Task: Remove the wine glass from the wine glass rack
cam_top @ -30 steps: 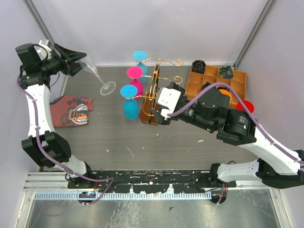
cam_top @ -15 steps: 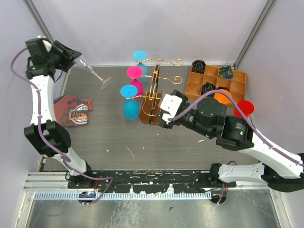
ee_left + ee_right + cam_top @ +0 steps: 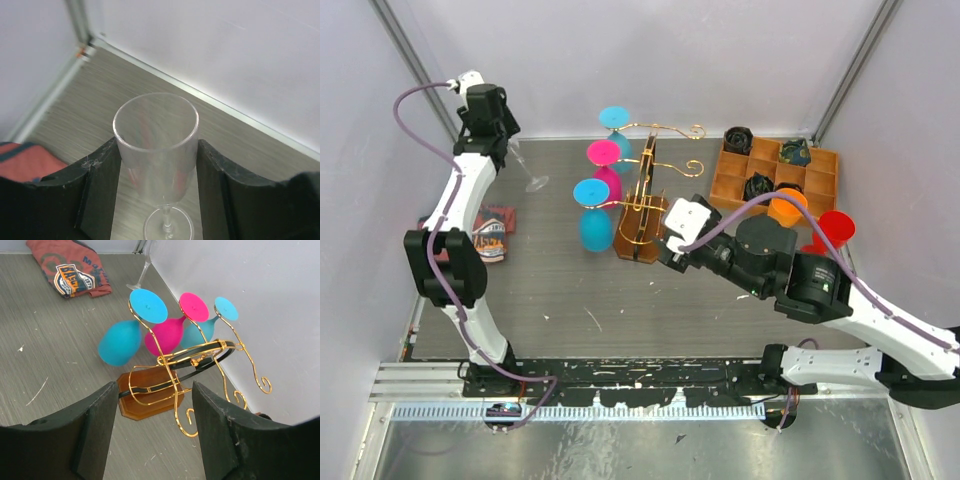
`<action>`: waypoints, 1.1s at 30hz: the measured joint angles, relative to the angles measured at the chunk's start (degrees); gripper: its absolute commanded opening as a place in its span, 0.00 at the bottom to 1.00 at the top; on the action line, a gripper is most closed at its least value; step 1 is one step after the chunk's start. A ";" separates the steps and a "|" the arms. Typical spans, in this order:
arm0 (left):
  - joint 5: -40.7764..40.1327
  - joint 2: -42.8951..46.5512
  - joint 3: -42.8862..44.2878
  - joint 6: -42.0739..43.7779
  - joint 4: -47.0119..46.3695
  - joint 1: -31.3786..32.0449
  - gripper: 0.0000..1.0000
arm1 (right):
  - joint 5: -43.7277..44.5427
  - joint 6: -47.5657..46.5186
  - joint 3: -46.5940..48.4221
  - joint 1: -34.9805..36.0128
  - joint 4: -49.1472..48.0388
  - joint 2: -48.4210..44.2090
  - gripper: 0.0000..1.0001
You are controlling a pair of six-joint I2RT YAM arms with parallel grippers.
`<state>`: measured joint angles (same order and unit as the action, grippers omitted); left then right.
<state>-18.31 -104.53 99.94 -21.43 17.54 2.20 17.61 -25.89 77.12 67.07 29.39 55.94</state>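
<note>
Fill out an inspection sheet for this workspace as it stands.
Surface: grey wood-grain table, few pale specks.
Job's things: gold wire rack on brown wooden base carries pink glass and two blue glasses, feet up; clear stemmed wine glass is off it.
Clutter: red printed cloth; orange-brown compartment tray; orange round item, red round item beside it.
Grippers: left gripper clamps that glass's bowl; right gripper open, facing rack.
Cables: purple cable looped along each arm.
Surroundings: white walls; grey metal corner posts; toothed rail along front edge.
</note>
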 measured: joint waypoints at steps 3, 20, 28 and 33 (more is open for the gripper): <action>-9.66 -2.58 -1.49 3.65 -5.44 0.85 0.49 | 0.63 0.15 -0.66 0.00 -0.20 -1.49 0.66; -26.18 -8.72 -14.71 15.80 -36.02 3.39 0.50 | 3.91 -1.01 -0.98 0.00 -1.99 2.10 0.65; -28.41 -11.39 -18.75 18.88 -46.49 3.78 0.51 | 3.76 -1.18 -1.53 -1.38 -3.10 2.08 0.65; -28.89 -11.45 -20.76 19.56 -50.88 4.20 0.58 | 1.64 -1.07 -1.86 -3.41 -3.23 2.05 0.65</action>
<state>-47.20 -115.98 79.18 -1.87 -33.34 6.39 19.25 -26.96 75.26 63.66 26.15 58.00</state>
